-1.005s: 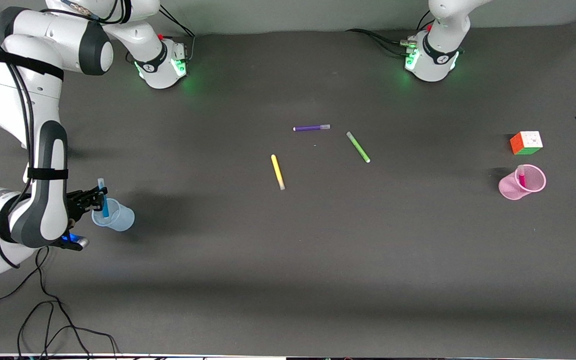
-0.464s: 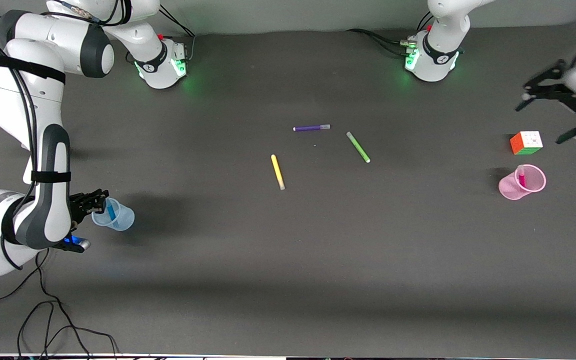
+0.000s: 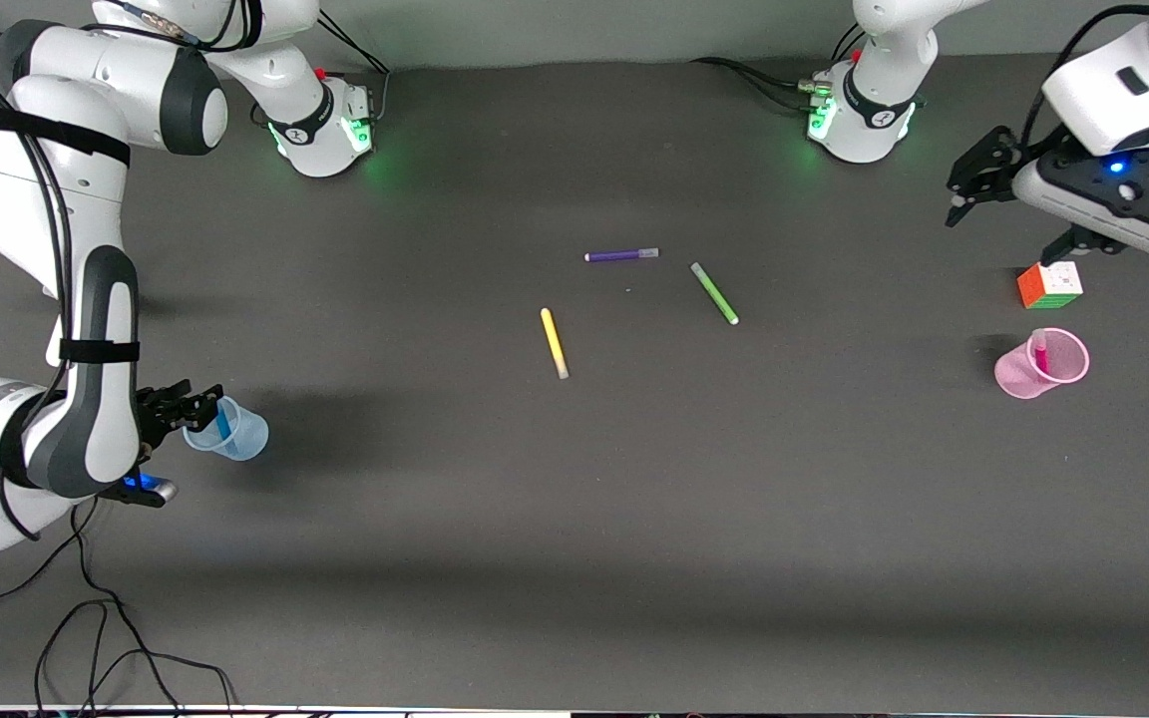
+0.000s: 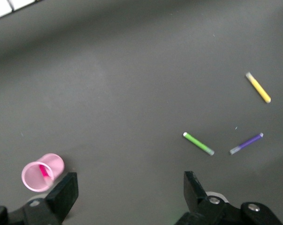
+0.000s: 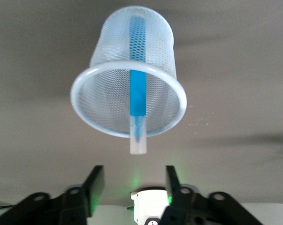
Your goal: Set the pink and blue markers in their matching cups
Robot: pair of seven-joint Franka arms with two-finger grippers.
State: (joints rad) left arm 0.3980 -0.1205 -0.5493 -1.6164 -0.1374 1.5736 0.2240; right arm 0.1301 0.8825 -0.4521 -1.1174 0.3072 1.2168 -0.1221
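Observation:
The blue marker [image 3: 223, 421] stands inside the pale blue cup [image 3: 247, 437] near the right arm's end of the table. In the right wrist view the marker [image 5: 137, 89] leans in the cup [image 5: 80, 105], its cap past the rim. My right gripper [image 3: 197, 404] [image 5: 134, 187] is open and empty, just beside the cup's rim. The pink marker [image 3: 1040, 351] stands in the pink cup [image 3: 1013, 379] near the left arm's end; both show in the left wrist view, cup [image 4: 54, 163] and marker [image 4: 44, 171]. My left gripper [image 3: 1001, 234] [image 4: 129, 192] is open and empty, up in the air.
A yellow pen [image 3: 554, 342], a purple pen [image 3: 620, 255] and a green pen [image 3: 714, 293] lie mid-table. A colour cube [image 3: 1050, 284] sits just farther from the camera than the pink cup, under the left hand. Cables [image 3: 86, 638] lie at the near corner by the right arm.
My right gripper let go of the blue marker, which dropped into the blue cup, and drew back a little. My left arm swung into view above the cube.

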